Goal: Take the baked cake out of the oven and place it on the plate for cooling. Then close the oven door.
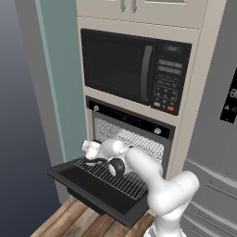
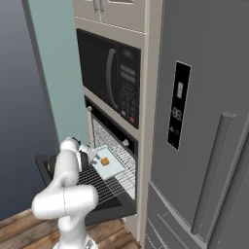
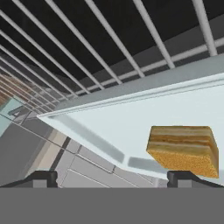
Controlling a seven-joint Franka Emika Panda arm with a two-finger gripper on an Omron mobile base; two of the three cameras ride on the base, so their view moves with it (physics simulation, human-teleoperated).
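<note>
The oven (image 1: 132, 121) stands open, with the oven door (image 1: 95, 190) dropped flat and a wire rack (image 1: 122, 181) drawn out over it. A small brown layered cake (image 2: 104, 161) sits on a pale tray (image 2: 113, 166) on the rack. My gripper (image 2: 92, 156) hangs over the tray's left side, open. In the hand view the cake (image 3: 183, 149) lies on the tray (image 3: 131, 122) just beyond the right fingertip (image 3: 188, 177). The gripper (image 3: 113, 179) has nothing between its fingers. The plate is out of view.
A black microwave (image 1: 134, 69) sits right above the oven. A tall grey fridge (image 2: 204, 126) stands directly to the right. A teal wall (image 1: 60, 78) is to the left. The open door juts out low over the wooden floor (image 1: 69, 220).
</note>
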